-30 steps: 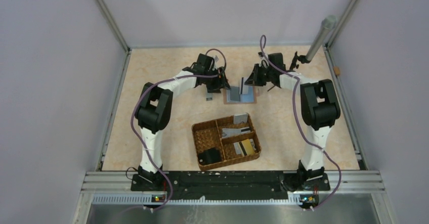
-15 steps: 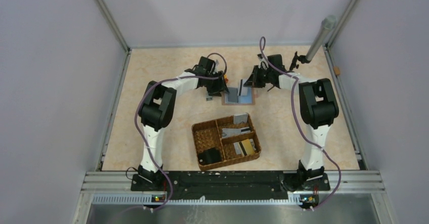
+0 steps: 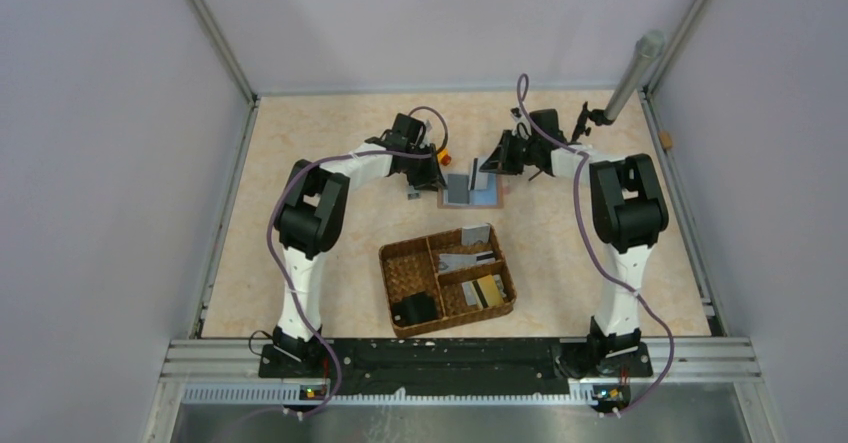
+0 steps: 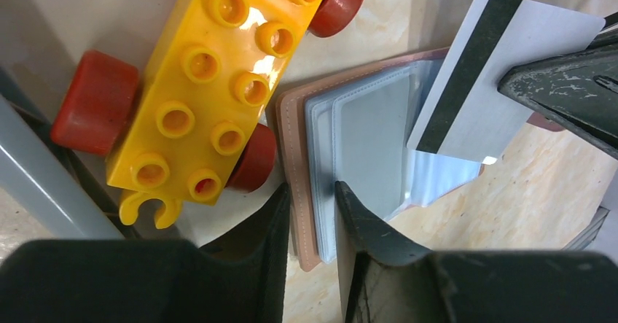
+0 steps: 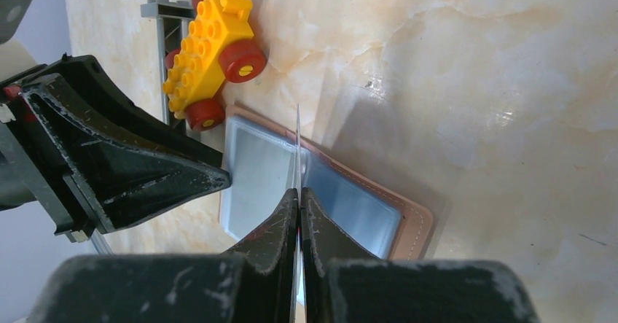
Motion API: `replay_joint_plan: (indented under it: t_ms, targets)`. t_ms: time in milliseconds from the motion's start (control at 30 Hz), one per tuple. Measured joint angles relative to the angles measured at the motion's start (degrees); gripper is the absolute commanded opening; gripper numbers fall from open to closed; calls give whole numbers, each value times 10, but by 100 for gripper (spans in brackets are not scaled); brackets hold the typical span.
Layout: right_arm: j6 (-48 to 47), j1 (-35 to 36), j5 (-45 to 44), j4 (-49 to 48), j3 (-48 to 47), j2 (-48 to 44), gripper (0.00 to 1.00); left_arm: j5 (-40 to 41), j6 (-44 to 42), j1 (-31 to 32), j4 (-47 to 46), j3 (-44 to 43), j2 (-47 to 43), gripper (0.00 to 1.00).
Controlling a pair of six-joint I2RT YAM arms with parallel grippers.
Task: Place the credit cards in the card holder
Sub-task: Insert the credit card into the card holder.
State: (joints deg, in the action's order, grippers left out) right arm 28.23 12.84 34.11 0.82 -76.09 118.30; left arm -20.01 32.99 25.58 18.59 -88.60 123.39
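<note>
Right pincer pressed tight on a white, black-striped credit card, held on edge over the open card holder, which lies on the counter. Left pincer narrowly spread astride the holder's near edge; cannot tell if it grips.

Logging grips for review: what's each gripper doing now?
Left gripper: jaws narrow, straddling the holder edge; grip cannot be told.
Right gripper: closed on a striped card.

Left arm and right arm stretched forward, wrists turned inward, left pincer narrowly parted, right pincer clamped tight
</note>
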Motion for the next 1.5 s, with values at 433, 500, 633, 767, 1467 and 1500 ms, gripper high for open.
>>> replay_joint_plan:
  t_ms: [433,500,633,767,1467,1500]
  targets:
    - [24,0,8,-22,30,5,0,6,-1,0,0,2,0,23]
    - [25,-1,11,-22,30,5,0,6,-1,0,0,2,0,22]
    - [25,-2,23,-26,34,5,0,6,-1,0,0,2,0,21]
    - [27,-2,36,-30,40,8,0,6,-1,0,0,2,0,20]
    - [44,6,64,-32,52,15,0,4,0,-1,-1,2,0,19]
    - [44,6,62,-29,52,15,0,4,0,-1,-1,2,0,19]
